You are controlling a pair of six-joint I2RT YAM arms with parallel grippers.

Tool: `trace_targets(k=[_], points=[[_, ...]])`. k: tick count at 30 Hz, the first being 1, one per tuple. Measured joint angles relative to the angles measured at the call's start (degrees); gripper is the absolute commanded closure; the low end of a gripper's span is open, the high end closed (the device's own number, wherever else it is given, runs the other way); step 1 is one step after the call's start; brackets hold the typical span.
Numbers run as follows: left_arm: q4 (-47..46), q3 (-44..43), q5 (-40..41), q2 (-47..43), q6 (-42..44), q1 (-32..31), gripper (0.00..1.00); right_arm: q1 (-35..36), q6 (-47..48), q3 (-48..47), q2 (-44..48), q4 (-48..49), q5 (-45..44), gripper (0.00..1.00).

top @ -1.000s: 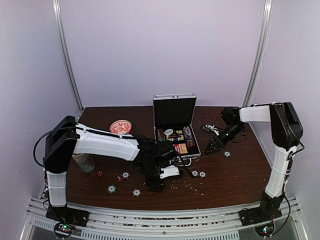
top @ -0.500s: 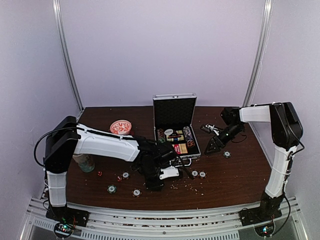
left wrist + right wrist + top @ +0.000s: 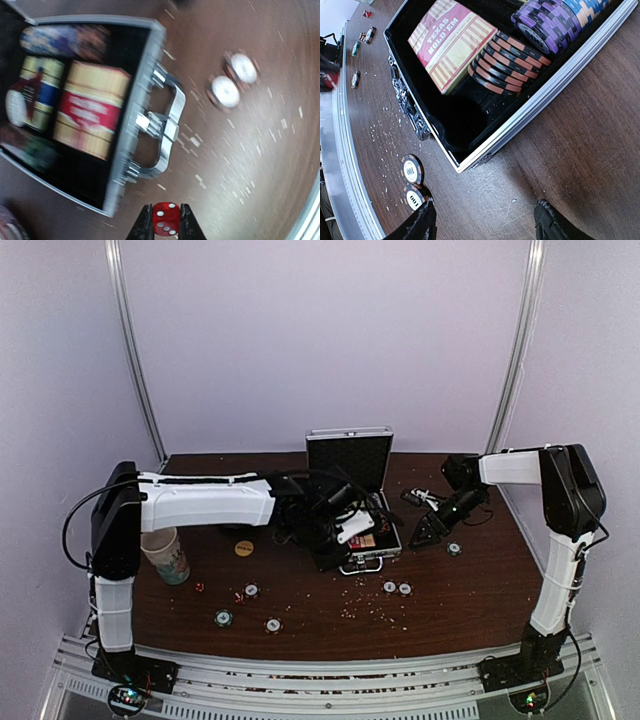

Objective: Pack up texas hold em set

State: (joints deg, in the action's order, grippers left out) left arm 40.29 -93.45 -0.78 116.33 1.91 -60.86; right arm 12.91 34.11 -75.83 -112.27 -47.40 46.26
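Note:
The silver case [image 3: 349,462] stands open at mid-table, its lid upright. Inside lie the red-yellow card box [image 3: 450,40] and rows of chips [image 3: 510,62]. My left gripper [image 3: 328,548] hovers off the case's front left corner, shut on a small red die [image 3: 165,220] that sits between its fingertips above the wood. Loose chips [image 3: 251,590] lie along the front of the table, with two more [image 3: 232,80] right of the case handle [image 3: 167,125]. A yellow disc [image 3: 243,548] lies left of the case. My right gripper [image 3: 425,532] rests open beside the case's right rim [image 3: 545,95], nothing between its fingers.
A patterned paper cup [image 3: 166,556] stands at the left by my left arm's base. Two tiny red dice [image 3: 199,587] lie near the front-left chips. Pale crumbs are scattered in front of the case. One chip [image 3: 454,549] sits near my right gripper.
My left gripper closed on the red die near the table's front, then rose and swung back toward the case. The yellow disc has come into view. The right arm has not moved.

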Motion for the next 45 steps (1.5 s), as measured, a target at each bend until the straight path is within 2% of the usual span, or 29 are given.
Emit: trace_targets(k=[7,16,26,45], points=[[-5.31,-13.16,8.04,7.28,-5.16,3.93,0.88,0.0,0.0,0.0,0.0,0.0,0.0,0.32],[-8.61,-16.72,16.87,18.1,-10.21,5.73,0.88,0.0,0.0,0.0,0.0,0.0,0.0,0.32],[-9.68,-21.42,17.88,21.11,-10.58,7.85,0.87,0.0,0.0,0.0,0.0,0.0,0.0,0.32],[-9.62,-23.34,17.73,21.64,-10.29,7.89,0.8,0.0,0.09,0.0,0.0,-0.31,0.0,0.32]])
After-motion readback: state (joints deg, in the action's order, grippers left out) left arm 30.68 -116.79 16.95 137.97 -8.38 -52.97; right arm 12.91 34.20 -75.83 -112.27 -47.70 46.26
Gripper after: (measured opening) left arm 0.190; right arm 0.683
